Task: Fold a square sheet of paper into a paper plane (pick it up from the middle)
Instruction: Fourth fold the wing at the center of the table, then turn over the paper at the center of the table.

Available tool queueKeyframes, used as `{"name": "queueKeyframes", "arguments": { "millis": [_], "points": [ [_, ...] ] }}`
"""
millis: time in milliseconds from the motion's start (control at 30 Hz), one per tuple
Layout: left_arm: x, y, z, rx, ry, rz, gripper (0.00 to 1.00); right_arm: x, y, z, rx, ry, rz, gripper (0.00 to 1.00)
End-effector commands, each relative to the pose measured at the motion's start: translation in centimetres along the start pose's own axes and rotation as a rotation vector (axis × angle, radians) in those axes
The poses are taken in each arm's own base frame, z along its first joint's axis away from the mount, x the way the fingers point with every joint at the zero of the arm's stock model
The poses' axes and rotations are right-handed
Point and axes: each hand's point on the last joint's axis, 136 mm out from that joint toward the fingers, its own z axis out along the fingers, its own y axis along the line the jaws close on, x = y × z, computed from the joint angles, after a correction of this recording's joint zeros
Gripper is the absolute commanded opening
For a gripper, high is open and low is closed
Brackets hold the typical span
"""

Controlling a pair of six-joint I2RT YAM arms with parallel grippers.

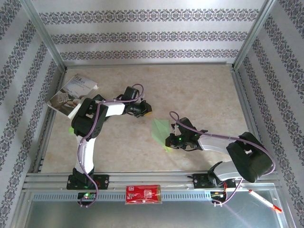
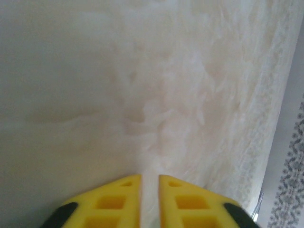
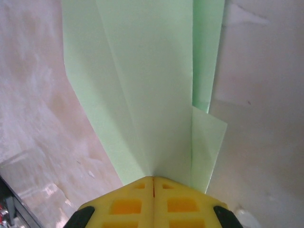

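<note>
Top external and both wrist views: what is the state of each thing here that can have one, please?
green paper: folded in layers, creased, pinched at its near end.
right gripper: shut on the green paper.
left gripper: open by a narrow gap, empty, over the bare table.
booklet: closed, lying flat.
red packet: lying flat at the near edge.
pen: lying down, cap unclear.

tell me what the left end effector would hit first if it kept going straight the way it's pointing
Probably the bare tabletop. The left end effector looks angled at the marbled surface, and the patterned wall lies off to the side. Depth is unclear.
</note>
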Motion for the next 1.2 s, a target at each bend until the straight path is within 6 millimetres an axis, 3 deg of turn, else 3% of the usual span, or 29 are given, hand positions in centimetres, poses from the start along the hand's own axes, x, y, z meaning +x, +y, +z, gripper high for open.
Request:
{"name": "queueKeyframes", "arguments": {
  "millis": [0, 100, 233, 333, 567, 700, 967, 1167],
  "points": [
    [0.3, -1.8, -3.1, 0.03, -0.075, 0.031, 0.22, 2.0, -0.3, -1.3, 0.006, 0.053, -0.053, 0.06],
    [3.2, -2.6, -4.0, 0.058, -0.058, 0.037, 0.28, 0.3, 1.8, -3.5, -0.072, -0.052, -0.096, 0.15],
    [8.1, -3.9, -3.5, 0.074, 0.016, 0.101, 0.33, -2.5, -1.0, -5.5, 0.021, -0.223, -0.002, 0.27],
    [10.4, -4.5, -2.6, 0.096, 0.082, 0.11, 0.34, -3.9, -1.6, -6.1, 0.04, -0.283, 0.02, 0.37],
    [10.8, -3.6, -1.7, 0.066, 0.113, 0.115, 0.34, -4.5, 0.7, -3.9, 0.014, -0.215, -0.055, 0.38],
    [10.8, -3.5, -1.5, 0.066, 0.115, 0.108, 0.34, -4.1, -0.1, -2.7, 0.065, -0.186, -0.057, 0.42],
    [10.9, -3.3, -1.4, 0.061, 0.123, 0.104, 0.34, -4.0, 0.7, -1.1, 0.053, -0.159, -0.104, 0.44],
    [11.0, -3.0, -1.3, 0.054, 0.128, 0.103, 0.34, -4.1, 1.0, -0.5, 0.035, -0.15, -0.115, 0.33]
  ]
}}
